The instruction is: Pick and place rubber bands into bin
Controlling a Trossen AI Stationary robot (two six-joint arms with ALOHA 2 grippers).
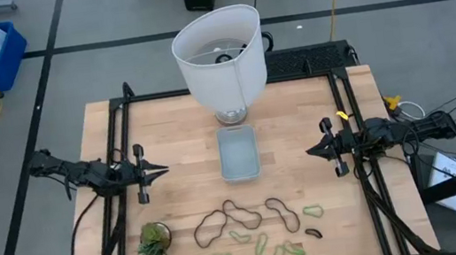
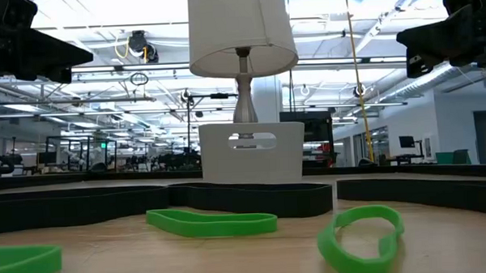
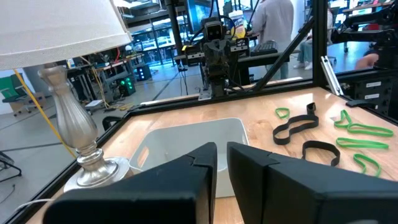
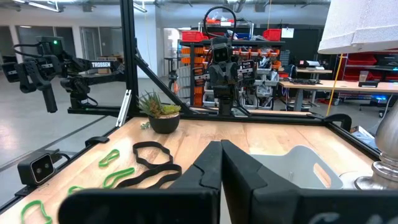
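Left claw (image 1: pixel 160 168): dark two-finger claw at the left side of the surface (image 1: pixel 164 118), level with the bin, fingers parted by a narrow gap, grasping nothing.

Potted plant (image 1: pixel 154 242): small spiky green plant in a dark round pot, near the front left of the pale wood-plank surface.

Rubber bands, dark (image 1: pixel 211 227): large thin floppy loops, brown-black, lying flat in wavy outlines along the front of the surface; a second lies at (image 1: pixel 242 214), a third at (image 1: pixel 282 213), and a small dark one at (image 1: pixel 313 233).

Rubber bands, green (image 1: pixel 240 236): small light green loops, flat and glossy, scattered among and in front of the dark ones. All bands lie well apart from both claws.

Lamp (image 1: pixel 220 57): white fabric shade, tapered, on a turned silver base, standing just behind the bin.

Bin (image 1: pixel 238 152): shallow rectangular tray, pale grey-blue opaque plastic, rounded corners, at the surface's middle between the two claws; nothing visible inside.

Right claw (image 1: pixel 312 150): dark two-finger claw at the right side, facing the bin, clenched tight, grasping nothing.
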